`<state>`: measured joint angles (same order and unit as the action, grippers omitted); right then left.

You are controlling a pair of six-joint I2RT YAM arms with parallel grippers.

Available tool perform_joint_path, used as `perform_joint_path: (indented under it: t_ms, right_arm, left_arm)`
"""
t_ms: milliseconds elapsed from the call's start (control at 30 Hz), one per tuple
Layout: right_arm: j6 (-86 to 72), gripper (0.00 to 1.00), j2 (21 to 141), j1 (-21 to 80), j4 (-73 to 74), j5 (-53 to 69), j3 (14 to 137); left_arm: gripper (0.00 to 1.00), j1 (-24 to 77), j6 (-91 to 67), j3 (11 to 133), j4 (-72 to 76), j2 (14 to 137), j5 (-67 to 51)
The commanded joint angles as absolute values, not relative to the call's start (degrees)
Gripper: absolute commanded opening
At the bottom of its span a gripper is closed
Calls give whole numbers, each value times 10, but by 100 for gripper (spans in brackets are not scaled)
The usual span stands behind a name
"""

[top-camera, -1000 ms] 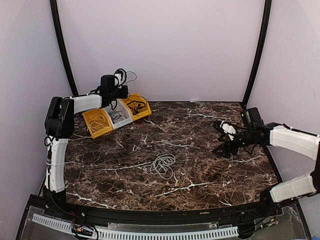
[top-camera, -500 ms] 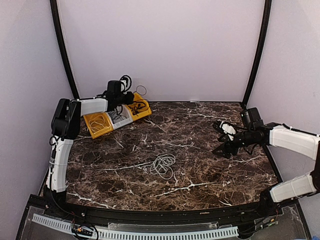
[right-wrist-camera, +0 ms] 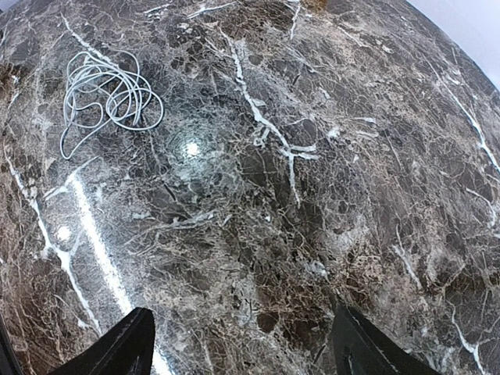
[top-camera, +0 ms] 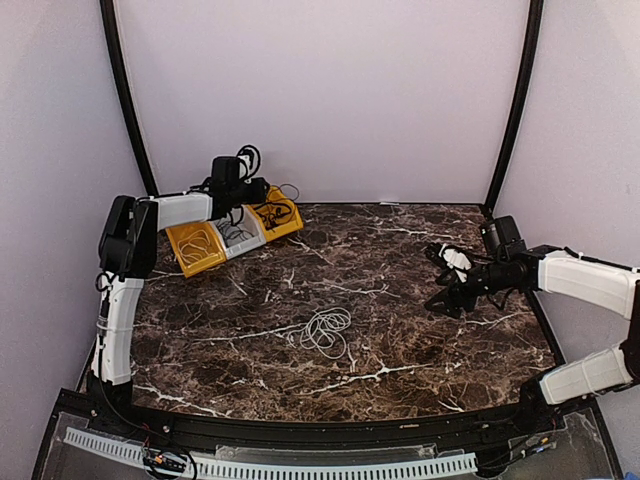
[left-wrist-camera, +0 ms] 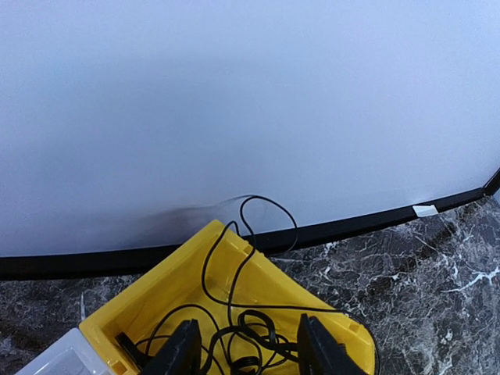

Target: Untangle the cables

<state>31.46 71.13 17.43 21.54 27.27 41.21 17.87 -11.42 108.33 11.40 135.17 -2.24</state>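
Left gripper (left-wrist-camera: pixel 250 351) parted jaws over yellow bin (left-wrist-camera: pixel 168 285). Black cable (left-wrist-camera: pixel 251 319), hoisted a second earlier, now lay loose inside bin. White cable (top-camera: pixel 325 330) sat coiled mid-table, well apart. Right gripper (right-wrist-camera: pixel 242 348) hung wide, empty. Black one looked sorted; white one remained.

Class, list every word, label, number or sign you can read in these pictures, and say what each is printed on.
No readable text anywhere.
The yellow bin, the black cable in it, the white cable and the table carry no writing.
The small white tape strip looks blank, as far as can be told.
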Motion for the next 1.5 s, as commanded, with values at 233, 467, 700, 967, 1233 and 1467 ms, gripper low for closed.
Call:
perform_joint_path:
  t_ms: [233, 467, 700, 967, 1233, 1467]
  right_arm:
    - [322, 80, 712, 171, 217, 286, 416]
    - [323, 80, 715, 171, 217, 284, 416]
    - [324, 80, 726, 171, 220, 285, 419]
    - [325, 80, 727, 171, 222, 284, 420]
    - [325, 80, 725, 172, 223, 286, 421]
    - [325, 80, 725, 173, 223, 286, 421]
  left_arm:
    - [46, 178, -173, 1112, 145, 1371, -42]
    - [46, 179, -183, 1183, 103, 1422, -48]
    - [43, 179, -181, 1222, 62, 1452, -41]
    - [31, 179, -172, 1252, 18, 1462, -51]
    - [30, 181, -137, 1300, -93, 1469, -32]
    - [24, 181, -132, 1310, -125, 1480, -36]
